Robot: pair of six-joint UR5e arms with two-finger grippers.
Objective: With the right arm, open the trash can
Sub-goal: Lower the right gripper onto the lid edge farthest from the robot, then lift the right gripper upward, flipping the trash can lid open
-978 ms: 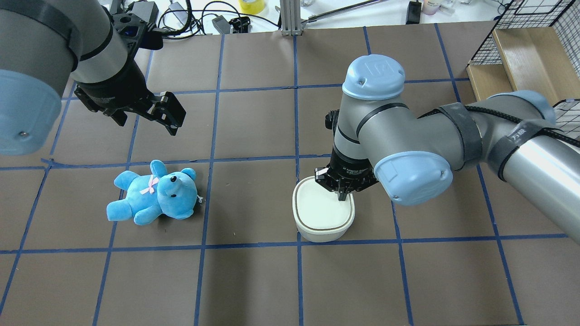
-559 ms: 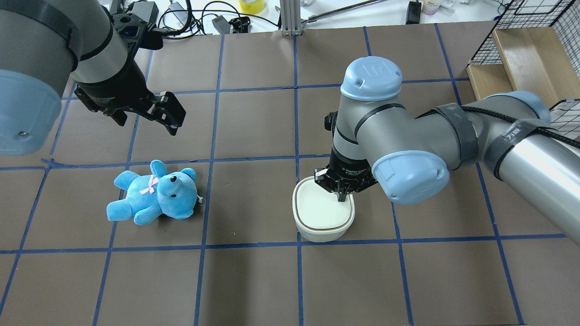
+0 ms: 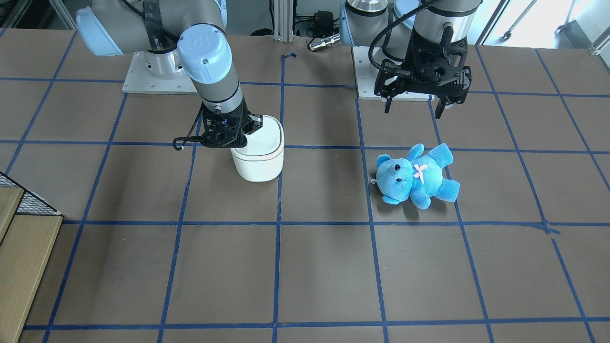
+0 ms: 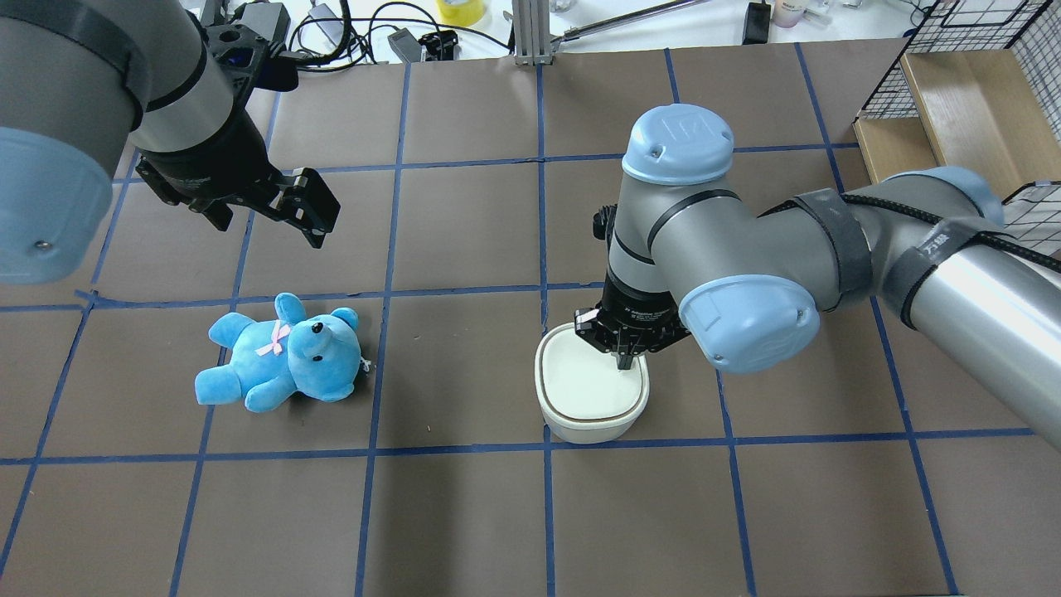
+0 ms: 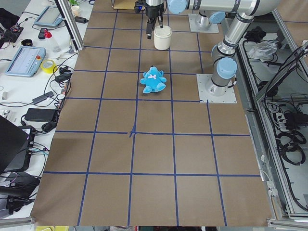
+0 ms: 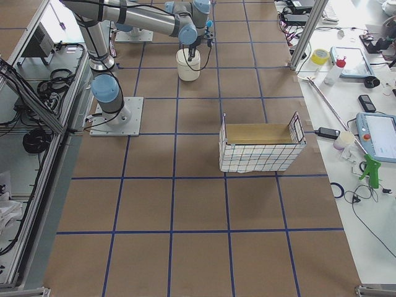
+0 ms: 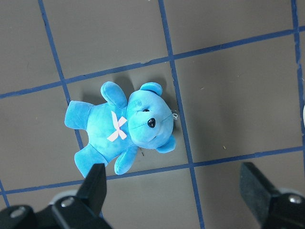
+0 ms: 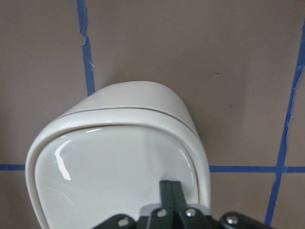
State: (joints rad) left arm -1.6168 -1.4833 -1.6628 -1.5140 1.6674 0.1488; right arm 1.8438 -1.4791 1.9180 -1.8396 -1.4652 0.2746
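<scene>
The right claw (image 3: 232,136) is down at the lid edge of the bin (image 3: 259,159). The bear (image 3: 414,175) lies near the spread left claw (image 3: 415,107).

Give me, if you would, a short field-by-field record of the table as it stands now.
trash can: upright, lid down
right gripper: shut, pointing down, tips at the lid near its edge on the robot's right
left gripper: open, empty, held above the table, apart from the teddy
teddy bear: lying face up, to the robot's left of the can, untouched
task status: lid not yet opened
</scene>
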